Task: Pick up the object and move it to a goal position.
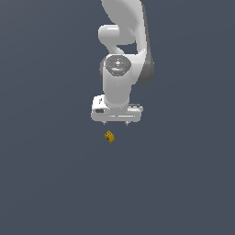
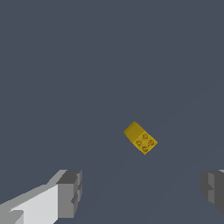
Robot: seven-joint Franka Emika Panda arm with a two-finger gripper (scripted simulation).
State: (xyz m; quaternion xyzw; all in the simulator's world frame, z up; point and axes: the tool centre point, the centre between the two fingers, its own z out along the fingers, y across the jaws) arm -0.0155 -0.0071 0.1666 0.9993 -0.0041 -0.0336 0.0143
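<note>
The object is a tiny yellow block (image 1: 109, 136) with darker marks, lying on the dark grey floor just below the white arm's hand in the exterior view. In the wrist view the block (image 2: 140, 138) shows as a tilted yellow piece with small dark marks on one face. My gripper (image 1: 116, 123) hangs above the block, slightly to the exterior view's right of it, and does not touch it. It is open and empty. In the wrist view its grey fingertips (image 2: 70, 194) stand wide apart, with the block lying beyond the gap between them (image 2: 142, 192).
The flat dark grey floor (image 1: 46, 183) fills the scene. The white arm (image 1: 121, 55) rises behind the gripper at the top middle of the exterior view. No other objects show.
</note>
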